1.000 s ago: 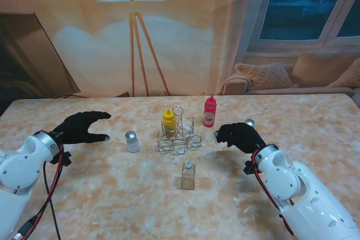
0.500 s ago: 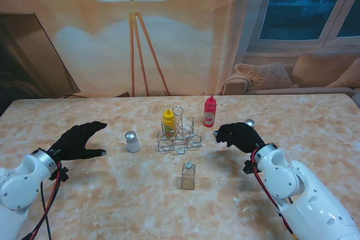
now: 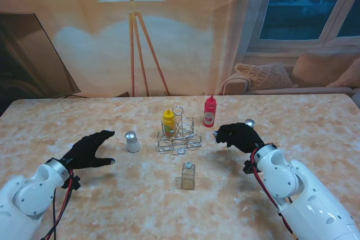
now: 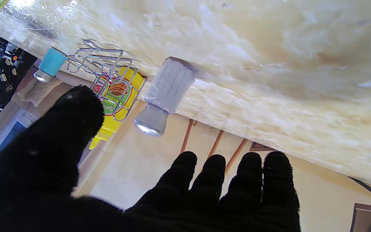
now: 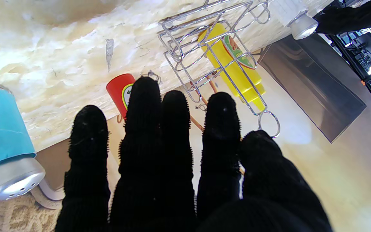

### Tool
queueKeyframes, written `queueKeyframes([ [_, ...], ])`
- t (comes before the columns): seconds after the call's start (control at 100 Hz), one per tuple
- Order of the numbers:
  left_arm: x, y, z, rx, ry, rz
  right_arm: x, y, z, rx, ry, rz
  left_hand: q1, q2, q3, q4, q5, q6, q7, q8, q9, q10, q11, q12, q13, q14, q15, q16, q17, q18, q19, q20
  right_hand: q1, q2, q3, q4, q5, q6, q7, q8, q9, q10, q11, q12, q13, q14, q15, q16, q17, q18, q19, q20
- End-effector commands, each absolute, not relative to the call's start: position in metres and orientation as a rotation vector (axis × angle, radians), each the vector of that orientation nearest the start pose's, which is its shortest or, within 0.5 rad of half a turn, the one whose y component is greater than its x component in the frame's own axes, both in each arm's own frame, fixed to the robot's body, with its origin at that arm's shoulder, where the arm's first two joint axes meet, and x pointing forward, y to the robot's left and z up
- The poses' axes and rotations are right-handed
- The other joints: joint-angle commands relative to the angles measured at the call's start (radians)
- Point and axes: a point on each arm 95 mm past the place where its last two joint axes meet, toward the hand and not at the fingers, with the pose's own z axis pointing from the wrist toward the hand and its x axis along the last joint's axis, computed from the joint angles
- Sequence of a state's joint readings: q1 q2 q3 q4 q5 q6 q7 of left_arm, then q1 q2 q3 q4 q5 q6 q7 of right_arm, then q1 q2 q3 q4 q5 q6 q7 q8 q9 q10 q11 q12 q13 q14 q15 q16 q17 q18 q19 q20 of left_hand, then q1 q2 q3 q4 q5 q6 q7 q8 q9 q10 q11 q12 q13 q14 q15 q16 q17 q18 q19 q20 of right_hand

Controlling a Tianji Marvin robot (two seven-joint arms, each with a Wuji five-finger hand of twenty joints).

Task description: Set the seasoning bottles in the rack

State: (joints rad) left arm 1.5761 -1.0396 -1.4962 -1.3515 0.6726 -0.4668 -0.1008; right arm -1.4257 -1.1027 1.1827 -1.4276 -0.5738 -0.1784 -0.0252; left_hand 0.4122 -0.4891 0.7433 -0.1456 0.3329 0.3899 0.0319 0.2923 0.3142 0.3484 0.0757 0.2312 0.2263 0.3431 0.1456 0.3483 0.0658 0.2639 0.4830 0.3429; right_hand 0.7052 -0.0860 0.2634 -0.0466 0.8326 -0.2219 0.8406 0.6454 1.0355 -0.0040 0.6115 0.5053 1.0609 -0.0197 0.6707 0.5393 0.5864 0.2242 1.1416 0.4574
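The wire rack (image 3: pixel 179 137) stands mid-table with a yellow mustard bottle (image 3: pixel 169 122) in it. A red bottle (image 3: pixel 209 111) stands just behind the rack to the right. A white shaker (image 3: pixel 132 141) stands left of the rack, and a clear square bottle (image 3: pixel 188 176) stands nearer to me. My left hand (image 3: pixel 90 149) is open, fingers spread, a short way left of the white shaker (image 4: pixel 169 87). My right hand (image 3: pixel 239 136) hovers right of the rack (image 5: pixel 204 38), fingers partly curled and holding nothing. A blue shaker (image 5: pixel 2 129) stands right beside it; only its cap (image 3: pixel 249 122) shows from the stand.
The marble table (image 3: pixel 112 206) ends at a far edge with a floor lamp (image 3: pixel 132 37) and a sofa (image 3: pixel 292 77) beyond. A red cable (image 3: pixel 56 195) hangs along my left arm.
My left hand has come down toward the table, staying open. The right hand and all the bottles have kept their places.
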Motion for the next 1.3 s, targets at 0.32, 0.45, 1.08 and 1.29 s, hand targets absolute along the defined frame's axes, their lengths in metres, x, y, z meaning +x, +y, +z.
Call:
queueKeyframes([
  [0.32,0.424,0.099,-0.355,-1.541,1.414,-1.758,0.437,-0.006,-0.33,-1.976,-1.785,-2.364,-0.038,-0.059,0.074,-0.018,-0.04,-0.024,-0.012,-0.01,-0.027,0.036,-0.006,0.013,-0.004,0.01,0.004,-0.006,-0.005,-0.013,-0.016,-0.014,0.003,-0.01,0.006,-0.026,0.01,-0.009,0.019,-0.004,0.038,-0.01,0.012,0.035,0.018,-0.014,0.022,0.026,-0.002,0.008,0.018,0.0],
  [0.45,0.433,0.09,-0.355,-1.535,1.389,-1.786,0.437,-0.006,-0.33,-1.974,-1.785,-2.364,-0.024,-0.098,0.118,-0.026,-0.044,-0.086,-0.005,-0.002,-0.025,0.023,0.003,0.031,0.02,0.012,0.021,0.013,0.008,-0.008,0.005,-0.004,0.003,-0.011,0.008,-0.026,0.009,-0.009,0.019,-0.005,0.039,-0.01,0.012,0.035,0.017,-0.013,0.022,0.026,-0.002,0.009,0.019,0.0],
  [1.08,0.457,0.067,-0.364,-1.589,1.429,-1.744,0.436,-0.007,-0.329,-1.976,-1.785,-2.368,0.038,-0.194,0.206,-0.05,0.102,-0.209,0.114,0.091,0.039,-0.09,0.119,0.12,0.171,-0.019,0.139,0.159,0.08,-0.004,0.22,0.098,0.0,-0.013,0.013,-0.027,0.01,-0.009,0.021,-0.006,0.04,-0.011,0.013,0.035,0.02,-0.012,0.023,0.026,-0.001,0.007,0.019,0.0],
  [1.29,0.462,0.063,-0.365,-1.589,1.413,-1.729,0.436,-0.007,-0.329,-1.976,-1.783,-2.369,0.114,-0.238,0.257,-0.05,0.213,-0.232,0.166,0.128,0.142,-0.17,0.228,0.191,0.298,-0.081,0.246,0.308,0.174,-0.037,0.337,0.249,-0.001,-0.012,0.014,-0.027,0.01,-0.009,0.02,-0.006,0.04,-0.009,0.013,0.035,0.02,-0.011,0.023,0.027,0.0,0.005,0.022,0.001],
])
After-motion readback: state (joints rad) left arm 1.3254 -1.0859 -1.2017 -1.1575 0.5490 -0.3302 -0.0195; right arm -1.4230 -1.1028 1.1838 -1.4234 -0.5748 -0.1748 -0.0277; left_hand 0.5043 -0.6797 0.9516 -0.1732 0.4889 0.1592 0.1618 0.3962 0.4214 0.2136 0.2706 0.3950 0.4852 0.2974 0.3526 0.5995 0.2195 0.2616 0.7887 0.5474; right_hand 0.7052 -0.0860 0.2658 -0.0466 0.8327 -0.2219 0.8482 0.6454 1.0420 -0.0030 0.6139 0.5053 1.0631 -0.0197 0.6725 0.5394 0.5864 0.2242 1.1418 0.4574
